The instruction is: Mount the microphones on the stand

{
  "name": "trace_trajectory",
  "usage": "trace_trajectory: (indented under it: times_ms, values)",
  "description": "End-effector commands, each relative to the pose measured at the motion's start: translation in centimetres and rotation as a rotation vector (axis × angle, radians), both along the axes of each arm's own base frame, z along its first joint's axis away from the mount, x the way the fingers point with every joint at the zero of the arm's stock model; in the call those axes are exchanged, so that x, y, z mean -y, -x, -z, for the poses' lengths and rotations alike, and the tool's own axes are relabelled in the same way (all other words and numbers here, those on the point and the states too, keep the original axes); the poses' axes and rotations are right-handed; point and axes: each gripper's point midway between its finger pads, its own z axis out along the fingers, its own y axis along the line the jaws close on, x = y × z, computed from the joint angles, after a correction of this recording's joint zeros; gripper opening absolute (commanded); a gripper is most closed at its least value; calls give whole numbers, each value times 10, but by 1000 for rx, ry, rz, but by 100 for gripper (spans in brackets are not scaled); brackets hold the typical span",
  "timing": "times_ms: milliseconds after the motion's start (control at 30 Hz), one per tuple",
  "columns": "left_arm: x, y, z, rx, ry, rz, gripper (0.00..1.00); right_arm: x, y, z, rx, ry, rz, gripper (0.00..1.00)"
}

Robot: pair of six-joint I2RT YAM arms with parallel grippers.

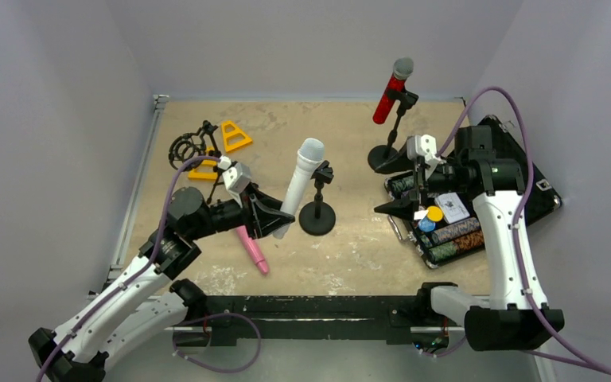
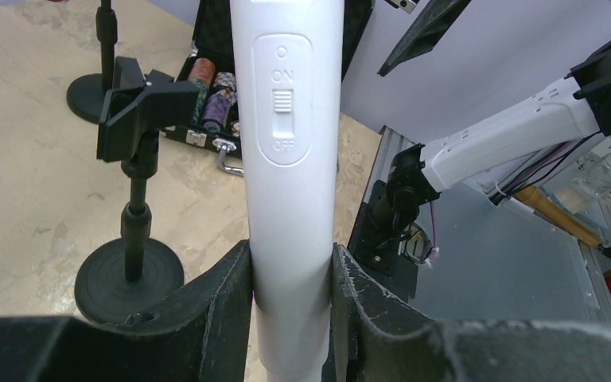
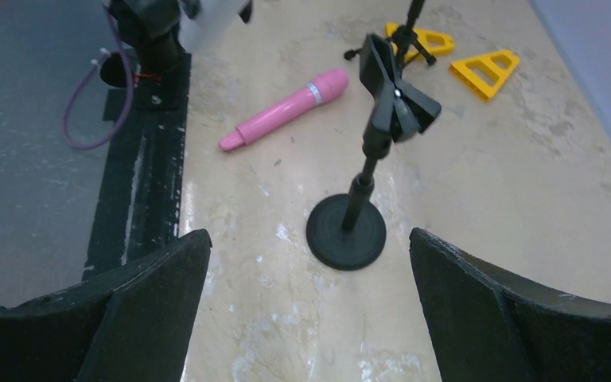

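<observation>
My left gripper [image 1: 277, 215] is shut on the lower body of the white microphone [image 1: 301, 181], which it holds tilted, head up, just left of the empty clip of the short black stand [image 1: 318, 208]. In the left wrist view the gripper [image 2: 292, 306] clamps the white microphone [image 2: 290, 159], with the stand's clip [image 2: 139, 111] to its left. The pink microphone [image 1: 252, 248] lies on the table below the left arm and also shows in the right wrist view [image 3: 286, 110]. The glittery red microphone [image 1: 388, 94] sits clipped in the back stand [image 1: 382, 156]. My right gripper [image 1: 390, 188] [image 3: 309, 239] is open and empty, facing the short stand [image 3: 348, 231].
An open black case [image 1: 525, 187] with rolls of chips stands under the right arm. Two yellow triangle pieces [image 1: 235, 135] [image 1: 203, 169] and a black ring mount [image 1: 191, 147] lie at the back left. The table's near edge is a black rail [image 1: 310, 306].
</observation>
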Motion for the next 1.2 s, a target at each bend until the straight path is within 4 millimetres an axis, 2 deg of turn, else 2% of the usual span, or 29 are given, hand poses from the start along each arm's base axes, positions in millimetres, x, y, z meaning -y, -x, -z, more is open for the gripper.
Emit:
trace_trajectory:
  times_ms: [0,100,333,600,833,1000,1167]
  values:
    - [8,3,-56,163,100,48,0,-18,24,-36,-15,-86,-110,99]
    - [8,2,-57,164,104,47,0,-19,27,-39,-16,-85,-122,99]
    - [8,8,-48,147,114,65,0,-22,27,-24,-26,-63,-138,99]
    - [6,12,-46,130,157,61,0,-37,34,-15,-47,-27,-216,99]
    - [6,12,-61,132,226,57,0,-53,36,-19,-32,24,-250,99]
    - [9,11,-74,137,276,59,0,-64,39,-29,-42,10,-273,99]
    - [14,9,-96,156,341,66,0,-74,40,-44,-39,-21,-284,99]
